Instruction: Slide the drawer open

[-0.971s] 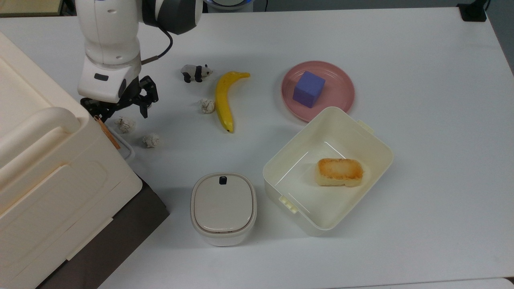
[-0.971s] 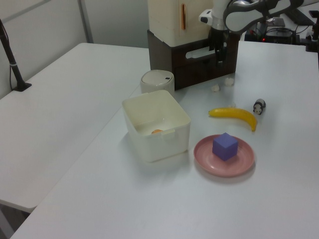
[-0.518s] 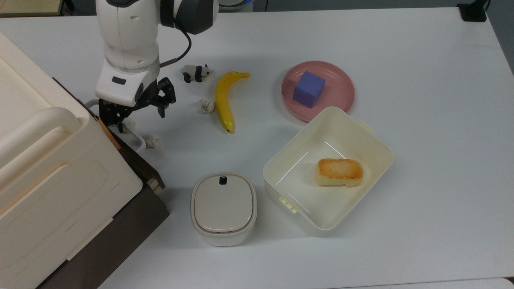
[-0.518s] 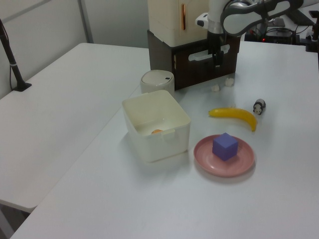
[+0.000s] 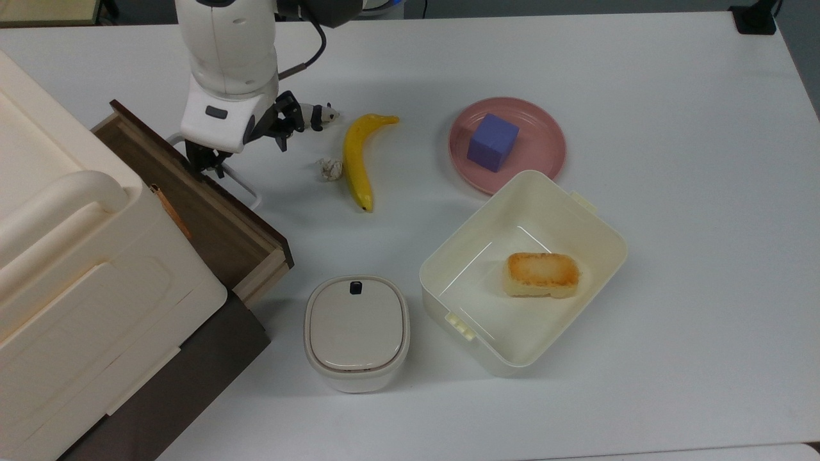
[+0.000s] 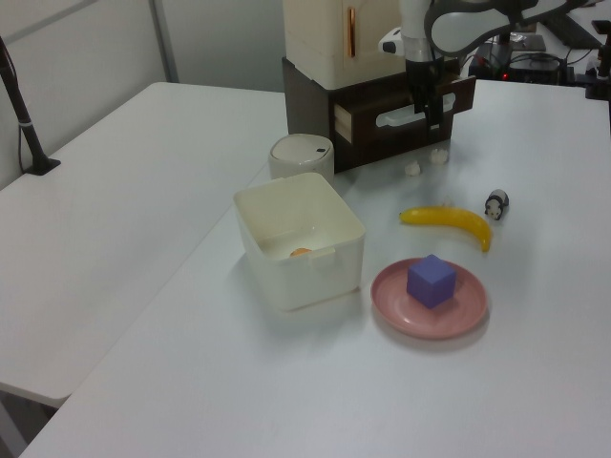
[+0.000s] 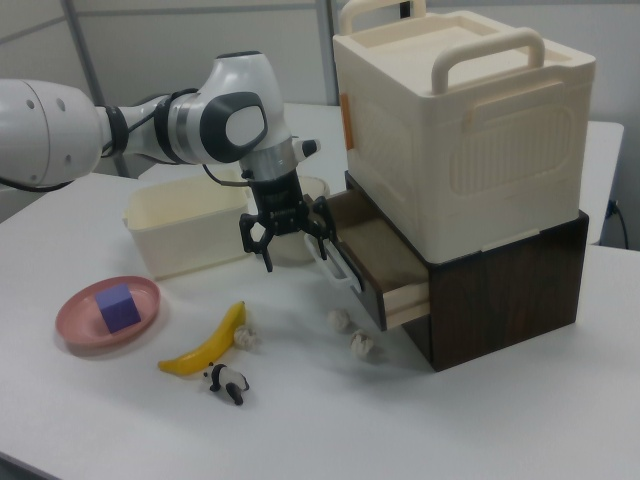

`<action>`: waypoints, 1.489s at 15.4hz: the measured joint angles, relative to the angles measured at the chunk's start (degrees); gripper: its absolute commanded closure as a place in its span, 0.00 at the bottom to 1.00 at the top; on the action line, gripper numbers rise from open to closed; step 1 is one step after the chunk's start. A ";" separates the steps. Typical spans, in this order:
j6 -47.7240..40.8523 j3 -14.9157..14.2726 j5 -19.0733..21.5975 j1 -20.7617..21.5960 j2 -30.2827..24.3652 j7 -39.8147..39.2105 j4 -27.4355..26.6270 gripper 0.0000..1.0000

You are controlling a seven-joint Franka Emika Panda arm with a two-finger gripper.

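drawer (image 7: 385,262) stands pulled out, pincer (image 7: 322,243) open at its white loop handle (image 7: 336,266).

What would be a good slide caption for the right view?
Robot gripper at the white handle of a partly open drawer under a cream box.

We see a brightly, evenly lit scene under soft overhead light. Around the gripper (image 5: 211,163) shadows are faint and diffuse; a pale one falls on the white table (image 5: 672,288) just beside it. Farther from the gripper, the cream tub (image 5: 522,272) shows mild glare on its inner floor. The left view looks softer and slightly washed out; the right view is crisper near the gripper (image 7: 290,240).
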 measured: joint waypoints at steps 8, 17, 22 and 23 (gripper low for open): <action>-7.57 2.29 0.00 -0.02 -0.52 1.10 0.30 0.00; -10.13 2.96 0.00 -1.94 -7.32 11.38 1.10 0.00; -12.18 1.75 0.55 -5.15 -13.41 22.53 3.13 0.00; -12.19 1.21 0.74 -5.48 -14.42 24.53 3.20 0.00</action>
